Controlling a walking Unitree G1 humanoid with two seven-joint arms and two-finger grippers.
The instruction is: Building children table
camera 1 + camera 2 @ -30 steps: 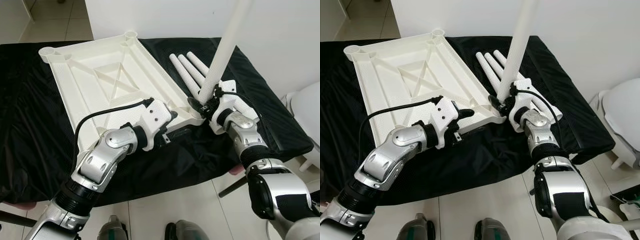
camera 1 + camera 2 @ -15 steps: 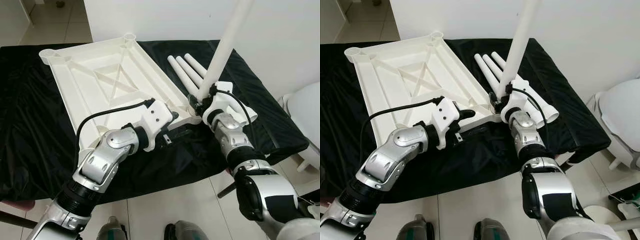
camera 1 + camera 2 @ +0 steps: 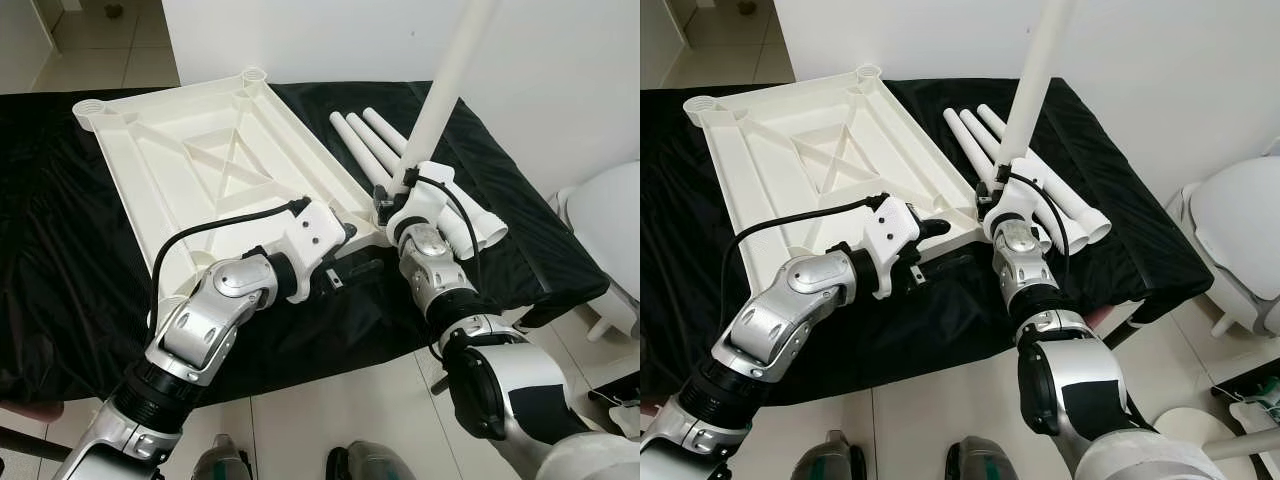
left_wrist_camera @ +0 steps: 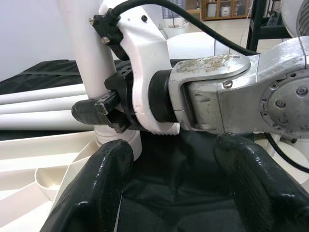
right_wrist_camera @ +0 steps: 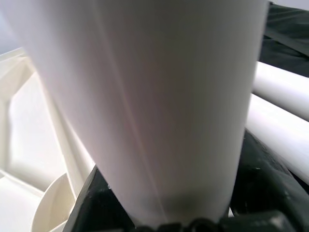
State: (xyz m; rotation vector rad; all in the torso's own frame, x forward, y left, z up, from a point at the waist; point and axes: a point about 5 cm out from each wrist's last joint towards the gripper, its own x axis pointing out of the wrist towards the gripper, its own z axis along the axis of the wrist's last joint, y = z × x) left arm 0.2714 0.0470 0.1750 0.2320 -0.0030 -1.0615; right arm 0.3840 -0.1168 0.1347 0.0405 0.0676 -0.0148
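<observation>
Leftward since a second ago, my right gripper (image 3: 392,203) brings the upright table leg (image 3: 440,95) over the tabletop's (image 3: 190,165) near corner socket.
It pinches the leg's base; my left gripper (image 4: 176,191), fingers spread, hovers beside that corner.

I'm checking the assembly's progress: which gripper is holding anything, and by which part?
The right gripper clamps the upright white table leg near its lower end, at the tabletop's corner socket. The left gripper is open, holding nothing.
</observation>
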